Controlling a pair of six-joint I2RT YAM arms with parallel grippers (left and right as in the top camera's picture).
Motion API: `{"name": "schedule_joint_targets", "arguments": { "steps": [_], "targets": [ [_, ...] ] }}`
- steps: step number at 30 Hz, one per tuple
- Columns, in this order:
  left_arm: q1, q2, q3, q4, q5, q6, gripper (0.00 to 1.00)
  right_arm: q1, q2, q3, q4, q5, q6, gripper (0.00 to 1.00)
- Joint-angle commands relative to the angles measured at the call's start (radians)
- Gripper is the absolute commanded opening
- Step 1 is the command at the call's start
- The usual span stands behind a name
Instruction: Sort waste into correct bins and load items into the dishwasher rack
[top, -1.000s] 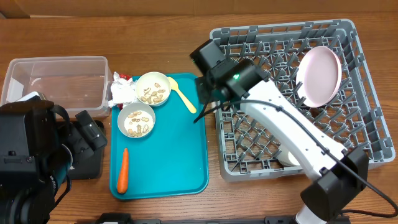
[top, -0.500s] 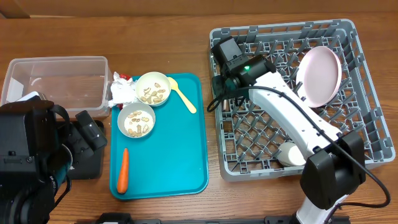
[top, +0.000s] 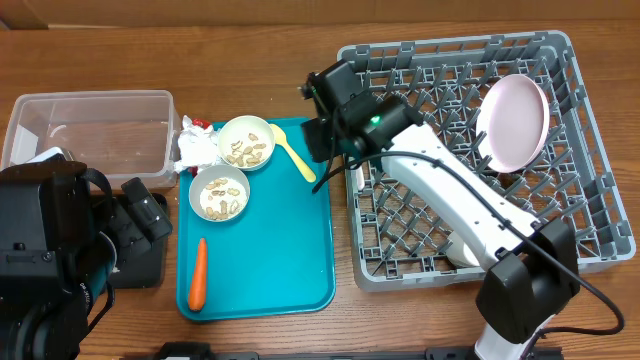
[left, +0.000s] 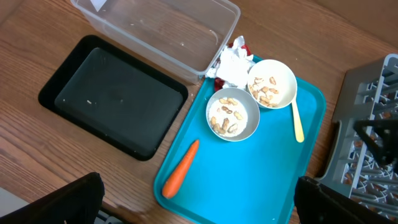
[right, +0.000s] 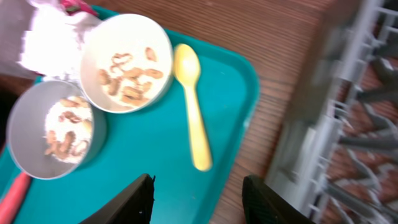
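Right gripper (right: 198, 198): its jaws are standing apart, released and gripping nothing; it is hovering over the 1 o'clock corner of the teal tray (top: 270, 250), just beside the 9 o'clock wall of the dishwasher rack (top: 585, 215).
Left gripper (left: 198, 190): its fingers are spreading wide, released and empty, and it is hanging at the table's 8 o'clock side.
Spoon (right: 191, 112): it is lying on the teal tray at 3 o'clock of the upper bowl (top: 246, 143).
Lower bowl (top: 219, 192): it is sitting at 7 o'clock of the upper bowl; both are carrying food bits.
Plate (top: 515, 122): it is leaning among the pegs at the rack's 1 o'clock.
Carrot (top: 198, 273): it is lying at the tray's 7 o'clock corner.
Napkin (top: 197, 150) and red wrapper (top: 198, 123): they are sitting between the upper bowl and the clear tub (top: 90, 105).
Black tray (left: 112, 102): it is lying at 6 o'clock of the tub.
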Motion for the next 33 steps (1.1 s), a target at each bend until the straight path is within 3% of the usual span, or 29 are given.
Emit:
{"name": "schedule_joint_targets", "arguments": {
  "steps": [1,20,28,33],
  "targets": [
    [0.007,-0.005,0.007,0.001,-0.024,0.013,1.00,0.010,0.060,-0.042,0.023,-0.016,0.027,0.49],
    [0.007,-0.005,0.007,0.001,-0.023,0.013,1.00,0.049,0.308,-0.045,0.310,0.018,-0.005,0.49],
    [0.007,-0.005,0.007,0.001,-0.023,0.013,1.00,0.050,0.370,-0.045,0.343,0.060,-0.005,0.49],
    [0.007,-0.005,0.007,0.001,-0.023,0.013,1.00,0.050,0.370,-0.045,0.328,0.060,-0.005,0.32]
  ]
}}
